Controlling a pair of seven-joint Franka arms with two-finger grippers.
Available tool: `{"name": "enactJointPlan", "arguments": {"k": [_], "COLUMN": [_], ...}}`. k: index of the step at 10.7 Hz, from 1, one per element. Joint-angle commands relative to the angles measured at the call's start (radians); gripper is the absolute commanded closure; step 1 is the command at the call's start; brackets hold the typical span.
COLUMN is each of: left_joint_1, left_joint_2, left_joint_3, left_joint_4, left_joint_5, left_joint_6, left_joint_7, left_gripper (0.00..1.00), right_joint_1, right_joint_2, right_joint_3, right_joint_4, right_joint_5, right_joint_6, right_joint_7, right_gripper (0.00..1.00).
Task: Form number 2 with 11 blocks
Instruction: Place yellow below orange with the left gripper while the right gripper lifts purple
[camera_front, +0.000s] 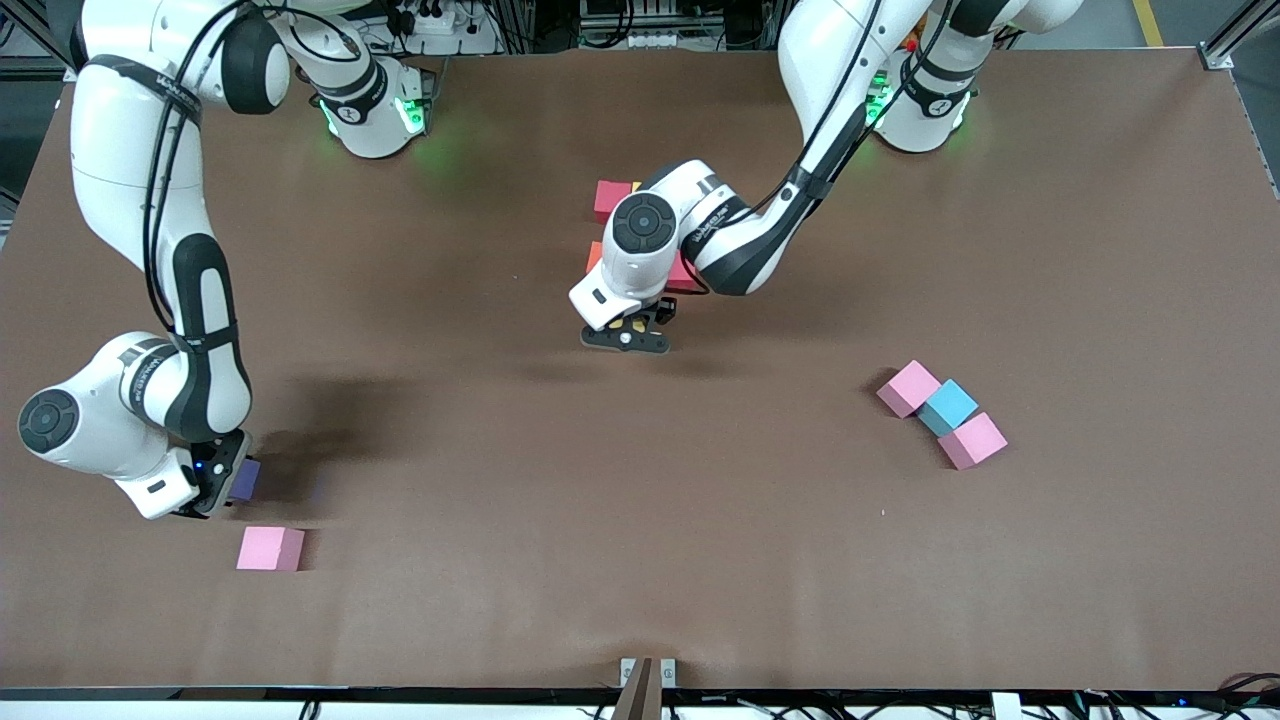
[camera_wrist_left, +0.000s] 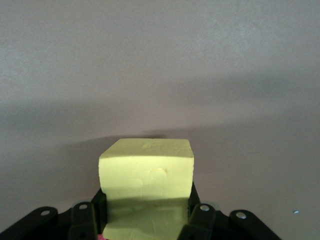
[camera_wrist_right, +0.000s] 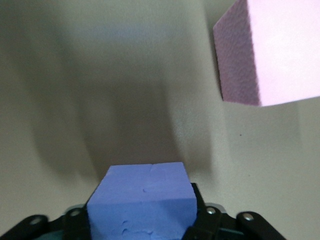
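- Front view: the left gripper hangs over the middle of the table, just in front of a small cluster of blocks that the arm mostly hides; a red block and a sliver of an orange block show beside the wrist.
- Left wrist view: the fingers pinch a yellow block by two facing sides, its top face level and its edges square to the fingers.
- Front view: the right gripper is low at the right arm's end of the table, with a purple block at its tip.
- Right wrist view: the fingers are closing around that purple block, which sits square between them.
- A single pink block lies just beside the right gripper, nearer the front camera.
- Toward the left arm's end, three touching blocks form a short diagonal row: pink, light blue, pink; the row's long axis runs from farther to nearer the camera.
- No finished number 2 can be made out; whatever is built lies under the left arm.
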Motion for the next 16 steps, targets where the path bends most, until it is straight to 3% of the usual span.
{"name": "enactJointPlan", "arguments": {"k": [1, 4, 7, 11, 16], "left_joint_1": [-0.067, -0.128, -0.142, -0.167, -0.178], "left_joint_2": [0.049, 0.079, 0.08, 0.086, 0.097], "left_joint_3": [0.055, 0.104, 0.107, 0.107, 0.107], "left_joint_4": [0.071, 0.087, 0.087, 0.082, 0.081], "left_joint_5": [-0.036, -0.066, -0.095, -0.089, -0.079], "left_joint_6": [-0.024, -0.024, -0.024, -0.024, -0.024], "left_joint_7": [-0.025, -0.032, -0.033, -0.058, -0.055], "left_gripper": [1.0, 1.0, 1.0, 1.0, 1.0], "right_joint_1": [-0.02, -0.006, 0.002, 0.06, 0.117], "right_joint_2": [-0.005, -0.023, -0.035, -0.06, -0.071], "right_joint_3": [0.012, 0.007, 0.012, 0.015, 0.012], "right_joint_4": [0.037, 0.069, 0.118, 0.12, 0.115], "right_joint_5": [-0.016, -0.013, -0.004, 0.064, 0.136], "right_joint_6": [-0.046, -0.185, -0.354, -0.46, -0.494], "right_joint_7": [-0.053, -0.038, 0.009, 0.106, 0.247], "right_gripper": [0.87, 0.92, 0.93, 0.93, 0.92]}}
